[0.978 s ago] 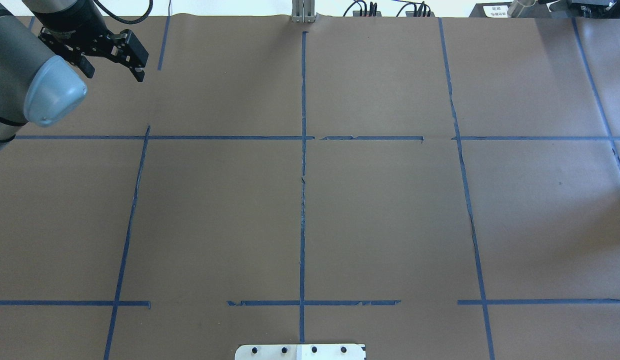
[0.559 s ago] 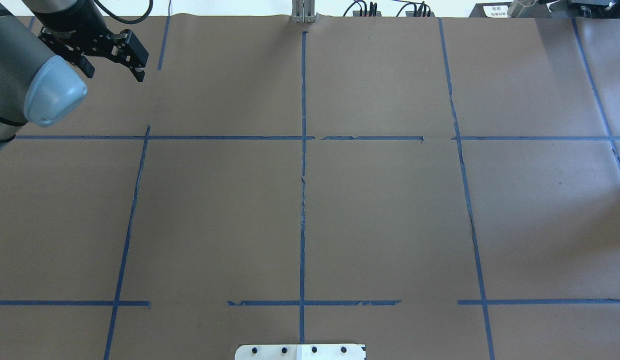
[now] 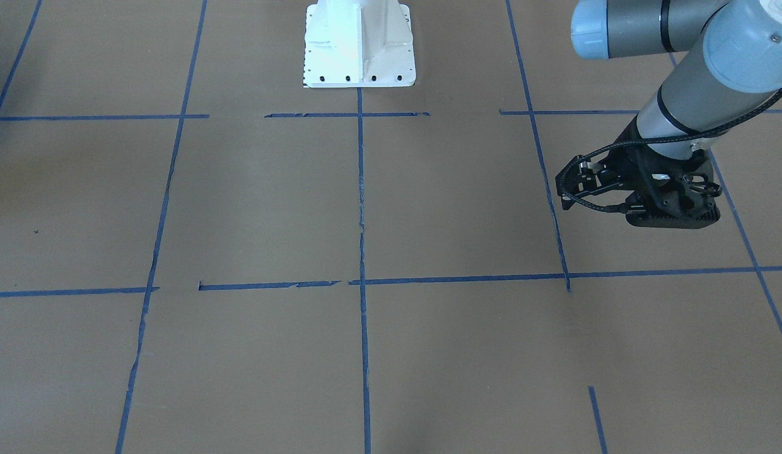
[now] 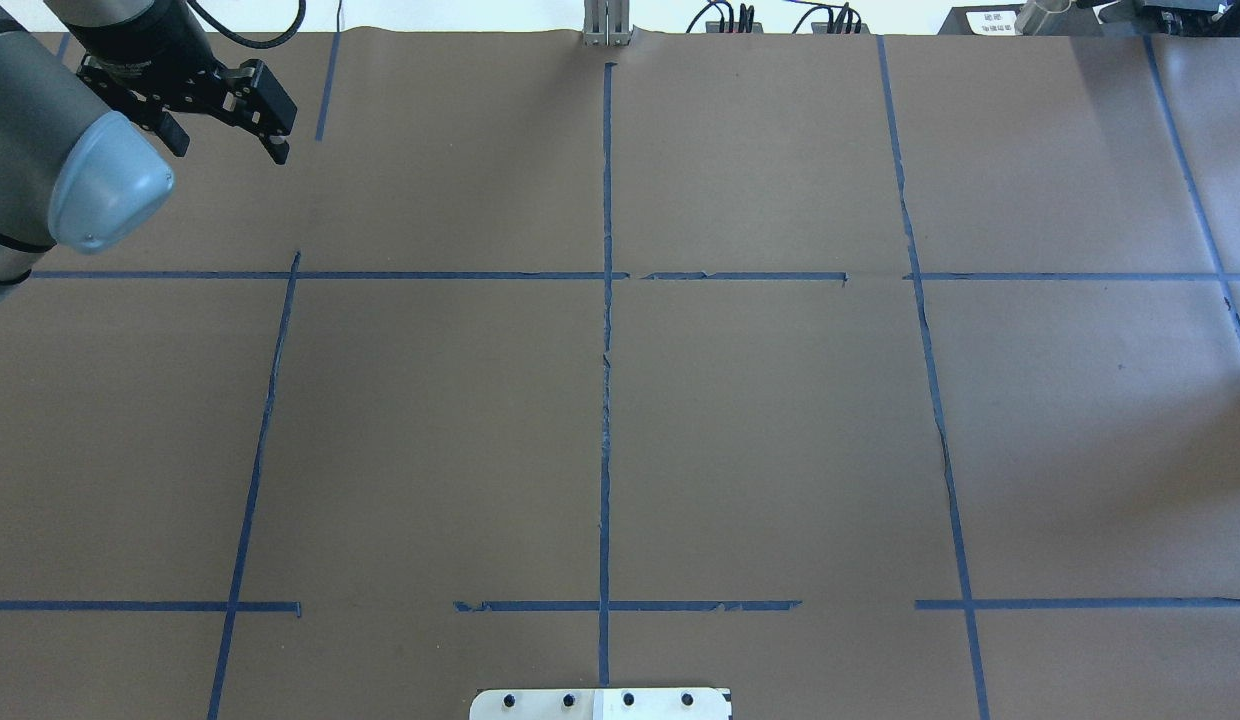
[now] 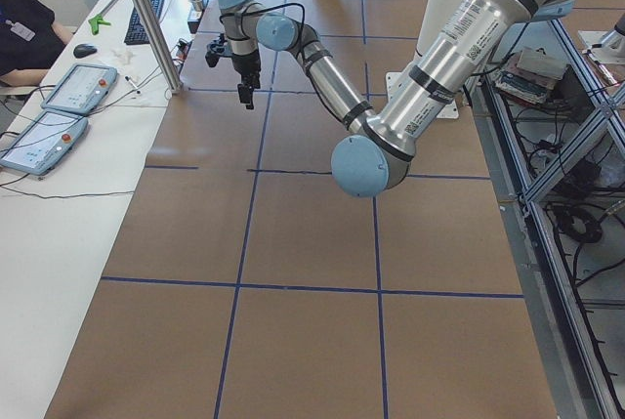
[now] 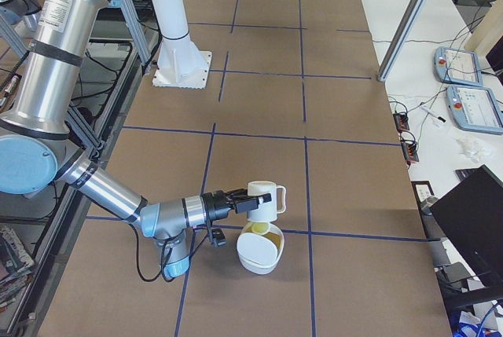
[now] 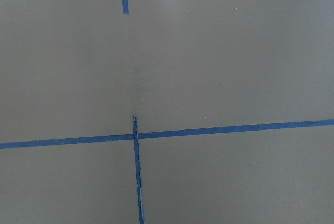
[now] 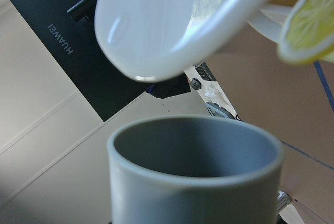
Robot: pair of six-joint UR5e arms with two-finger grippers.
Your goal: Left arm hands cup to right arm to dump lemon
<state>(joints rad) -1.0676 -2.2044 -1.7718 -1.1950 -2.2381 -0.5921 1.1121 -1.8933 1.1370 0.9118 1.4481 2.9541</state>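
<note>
The white cup (image 6: 264, 200) hangs at the tip of my right gripper (image 6: 240, 205), just above a white bowl (image 6: 259, 259). The gripper is shut on the cup. A yellow lemon (image 6: 262, 230) slice lies in the bowl. The right wrist view shows the cup's grey mouth (image 8: 193, 151) facing the bowl (image 8: 167, 25), with the lemon (image 8: 308, 23) at its edge. My left gripper (image 4: 228, 148) hovers open and holds nothing over the far left of the table; it also shows as the left gripper (image 3: 671, 217) in the front view.
Brown paper with blue tape lines covers the table (image 4: 760, 430). The white robot base (image 3: 359, 44) stands mid-table at the robot's edge. A dark monitor (image 6: 471, 211) sits beyond the bowl. A person (image 5: 21, 19), tablets (image 5: 78, 87) and a metal post (image 5: 146, 19) line the operators' side.
</note>
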